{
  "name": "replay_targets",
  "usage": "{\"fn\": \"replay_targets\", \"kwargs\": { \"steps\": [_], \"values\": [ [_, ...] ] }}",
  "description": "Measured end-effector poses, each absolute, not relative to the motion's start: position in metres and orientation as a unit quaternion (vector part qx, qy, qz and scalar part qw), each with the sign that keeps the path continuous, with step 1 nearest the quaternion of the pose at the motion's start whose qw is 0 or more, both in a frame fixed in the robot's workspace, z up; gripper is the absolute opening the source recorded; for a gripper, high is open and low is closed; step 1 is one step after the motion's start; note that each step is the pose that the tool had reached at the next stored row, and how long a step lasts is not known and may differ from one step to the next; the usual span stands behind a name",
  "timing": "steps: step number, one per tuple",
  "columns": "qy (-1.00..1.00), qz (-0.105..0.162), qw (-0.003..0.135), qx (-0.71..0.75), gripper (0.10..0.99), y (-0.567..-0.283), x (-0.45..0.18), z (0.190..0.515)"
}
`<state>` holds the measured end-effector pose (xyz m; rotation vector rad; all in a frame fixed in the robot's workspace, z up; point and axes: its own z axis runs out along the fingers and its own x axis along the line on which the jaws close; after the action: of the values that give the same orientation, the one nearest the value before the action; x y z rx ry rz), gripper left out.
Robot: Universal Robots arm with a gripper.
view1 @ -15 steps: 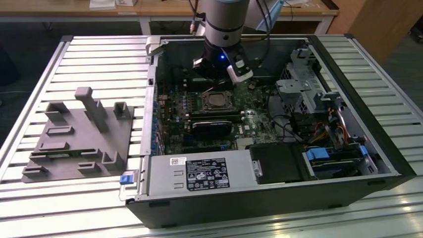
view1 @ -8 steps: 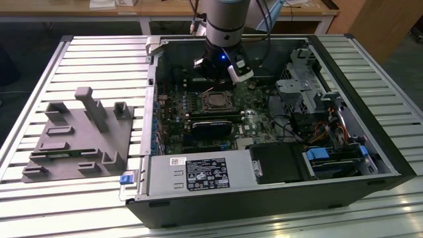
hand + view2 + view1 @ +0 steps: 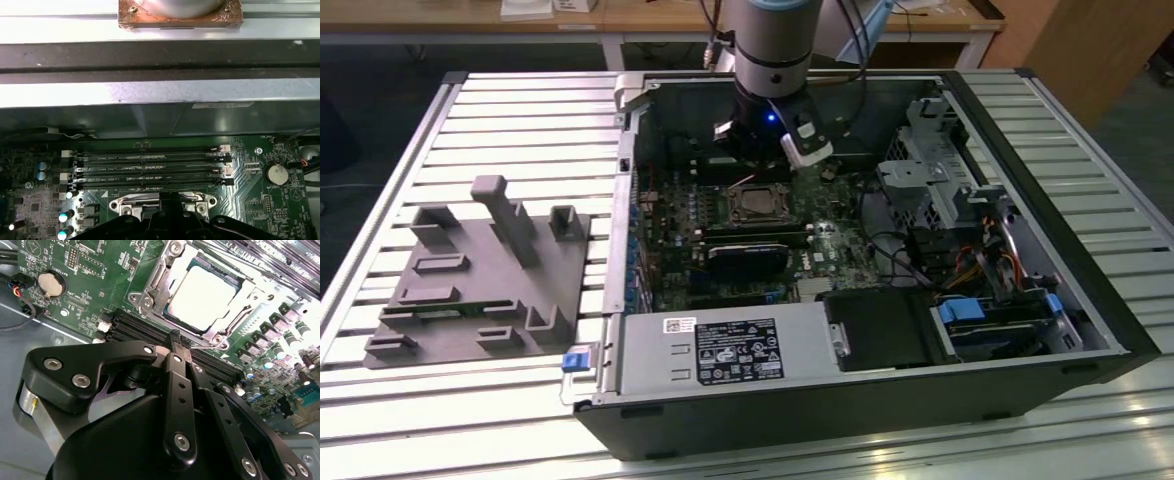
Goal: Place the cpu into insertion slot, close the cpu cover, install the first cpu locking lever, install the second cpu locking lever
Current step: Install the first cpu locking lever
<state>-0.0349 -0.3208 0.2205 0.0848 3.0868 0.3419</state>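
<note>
The black end effector (image 3: 176,336) is hanging with fingers pinched together, gripping nothing visible. Just ahead of its tips, the dull silver square cpu (image 3: 207,295) is sitting in the silver-rimmed insertion slot (image 3: 141,300), framed by the thin silver cpu cover (image 3: 161,271).

Strong glare on the cpu (image 3: 202,297)

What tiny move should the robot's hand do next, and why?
Probably a small push with the black gripper on what looks like a thin metal locking lever beside its shut tips. The silver-grey square cpu already sits in the square insertion slot, and the thin silver cpu cover frame seems to lie flat over it. Whether that lever is hooked, I cannot tell.
</note>
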Motion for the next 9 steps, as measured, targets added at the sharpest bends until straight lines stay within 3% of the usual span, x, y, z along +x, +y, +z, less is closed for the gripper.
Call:
{"fn": "replay_targets", "kwargs": {
  "steps": [9],
  "values": [
    [0.993,0.11,0.021,0.027,0.106,-0.3181,-0.0378,0.2187]
  ]
}}
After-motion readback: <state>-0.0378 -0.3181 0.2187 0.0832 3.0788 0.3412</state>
